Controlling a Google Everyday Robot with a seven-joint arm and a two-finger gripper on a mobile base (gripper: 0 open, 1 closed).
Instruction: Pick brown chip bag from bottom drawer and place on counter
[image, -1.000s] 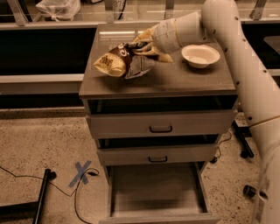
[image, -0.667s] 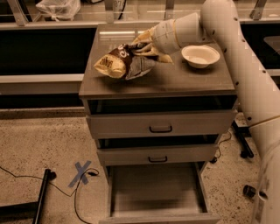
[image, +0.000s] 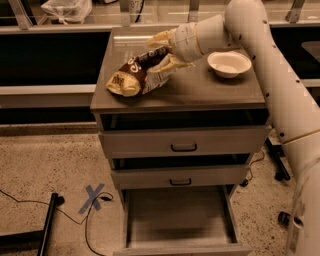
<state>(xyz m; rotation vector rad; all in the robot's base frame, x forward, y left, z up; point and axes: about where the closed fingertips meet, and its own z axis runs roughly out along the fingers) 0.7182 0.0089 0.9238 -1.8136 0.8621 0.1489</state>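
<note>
The brown chip bag (image: 131, 76) lies on the counter (image: 210, 90) at its left front, dark brown in the middle with pale yellow ends. My gripper (image: 164, 51) is low over the counter at the bag's right end. It is open, and its pale fingers (image: 172, 64) straddle that end of the bag. The bag rests on the counter top. The bottom drawer (image: 177, 220) is pulled out below, and its grey tray holds nothing.
A white bowl (image: 229, 63) stands on the counter's right side, close to my arm (image: 270, 65). Two shallower drawers (image: 183, 144) with dark handles are slightly ajar. Blue tape cross (image: 94, 196) and a cable lie on the floor at left.
</note>
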